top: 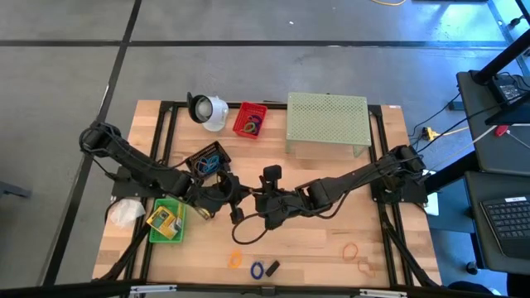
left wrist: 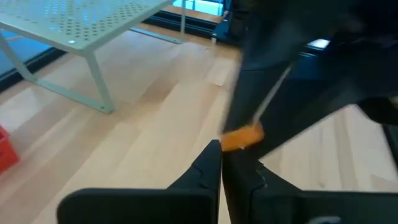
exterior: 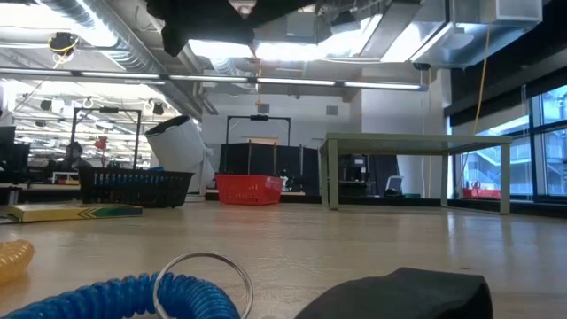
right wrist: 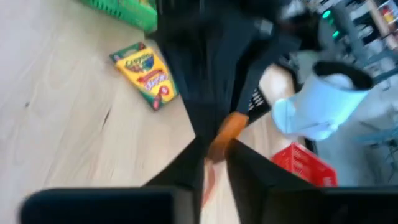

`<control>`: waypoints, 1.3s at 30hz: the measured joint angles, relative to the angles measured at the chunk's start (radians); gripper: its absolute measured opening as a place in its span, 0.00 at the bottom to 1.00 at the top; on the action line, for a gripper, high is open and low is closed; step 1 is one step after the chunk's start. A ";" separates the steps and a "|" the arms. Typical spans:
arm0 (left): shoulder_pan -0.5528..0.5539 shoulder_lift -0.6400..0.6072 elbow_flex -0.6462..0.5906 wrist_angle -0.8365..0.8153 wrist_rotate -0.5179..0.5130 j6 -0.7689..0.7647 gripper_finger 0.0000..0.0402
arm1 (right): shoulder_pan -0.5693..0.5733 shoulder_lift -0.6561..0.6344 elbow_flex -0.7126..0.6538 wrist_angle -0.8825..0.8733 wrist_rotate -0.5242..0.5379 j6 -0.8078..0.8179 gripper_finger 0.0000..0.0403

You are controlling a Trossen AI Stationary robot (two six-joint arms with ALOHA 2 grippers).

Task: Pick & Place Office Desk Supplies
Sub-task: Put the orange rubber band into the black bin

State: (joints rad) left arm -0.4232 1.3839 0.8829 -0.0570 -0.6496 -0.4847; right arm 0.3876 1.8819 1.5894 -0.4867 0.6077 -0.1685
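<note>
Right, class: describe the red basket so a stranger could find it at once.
Start at the pale green mesh stand at the table's far edge. Just left of it sits the red basket, with the white cup on its other side. It is the only red container; the others are black and green.

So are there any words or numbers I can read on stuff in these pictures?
Crayon box on the table: it has printing on its yellow and green front, and the name "Crayola" can be read.
Flat box seen from table height: a green and yellow pattern, no words that can be read.
Red basket, mesh stand, white cup: no text visible.
</note>
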 joint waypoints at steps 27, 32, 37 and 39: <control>0.246 -0.246 -0.013 -0.882 -0.059 -0.203 0.01 | 0.064 -0.246 -0.011 -0.861 -0.264 0.822 0.60; 0.305 -0.245 -0.110 -0.882 -0.037 -0.201 0.01 | 0.153 -0.243 -0.106 -0.874 -0.361 1.010 0.58; 0.347 -0.245 -0.189 -0.880 0.017 -0.256 0.00 | 0.238 -0.242 -0.253 -0.850 -0.506 1.210 0.58; 0.356 -0.245 -0.201 -0.886 0.019 -0.288 0.01 | 0.267 -0.242 -0.318 -0.833 -0.568 1.297 0.58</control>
State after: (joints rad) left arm -0.0669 1.1389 0.6815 -0.9428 -0.6301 -0.7727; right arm 0.6548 1.6398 1.2717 -1.3194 0.0400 1.1281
